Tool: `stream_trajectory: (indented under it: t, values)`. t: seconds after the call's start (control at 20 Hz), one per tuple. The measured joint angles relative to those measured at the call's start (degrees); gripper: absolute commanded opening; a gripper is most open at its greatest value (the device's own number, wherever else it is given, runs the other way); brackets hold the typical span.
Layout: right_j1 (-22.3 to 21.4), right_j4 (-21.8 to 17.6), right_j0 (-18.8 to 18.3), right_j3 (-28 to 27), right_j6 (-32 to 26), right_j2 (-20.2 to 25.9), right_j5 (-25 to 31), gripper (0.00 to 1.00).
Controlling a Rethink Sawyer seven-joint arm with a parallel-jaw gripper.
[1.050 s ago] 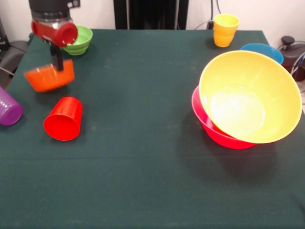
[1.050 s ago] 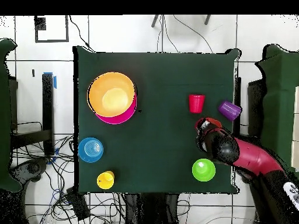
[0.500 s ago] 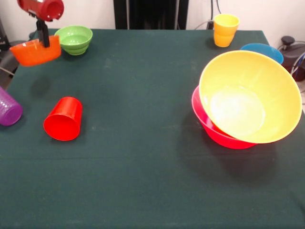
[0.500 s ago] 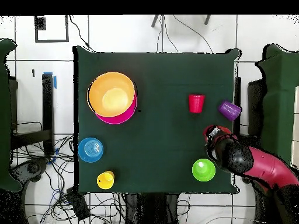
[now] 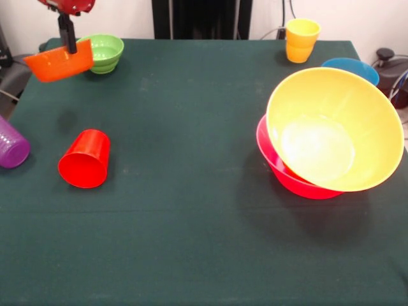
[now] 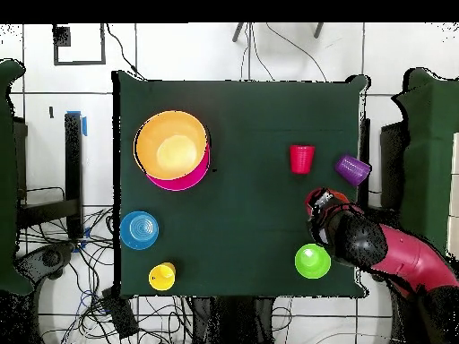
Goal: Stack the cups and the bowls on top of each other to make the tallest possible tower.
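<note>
My gripper [image 5: 68, 46] hangs at the back left, shut on the rim of the small orange bowl [image 5: 58, 64], which is held tilted above the table. Just beside it sits the small green bowl [image 5: 103, 52]. A red cup [image 5: 84, 159] lies on its side in front, and a purple cup [image 5: 11, 145] lies at the left edge. The large yellow bowl [image 5: 335, 131] leans inside the pink bowl [image 5: 284, 167] on the right. Behind them are the blue bowl [image 5: 352, 66] and a yellow cup [image 5: 301, 30]. From overhead the gripper [image 6: 318, 202] is near the green bowl [image 6: 312, 261].
In the overhead view the red arm [image 6: 394, 258] reaches in over the table's right edge. Cables and floor tiles surround the dark green table [image 6: 242, 134]. The red cup [image 6: 302, 159] and purple cup [image 6: 352, 168] lie close to the arm's side.
The gripper has lifted the orange bowl higher above the table, with hardly any shift sideways. Everything else has stayed put.
</note>
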Motion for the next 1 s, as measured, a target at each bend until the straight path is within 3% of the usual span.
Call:
stream_trajectory:
  t: [0.75,1.0]
  values:
    - [-8.2,11.6,0.1,3.4,0.0,6.0,9.0,0.00]
    - [-9.8,14.8,0.1,3.5,0.0,8.2,9.2,0.00]
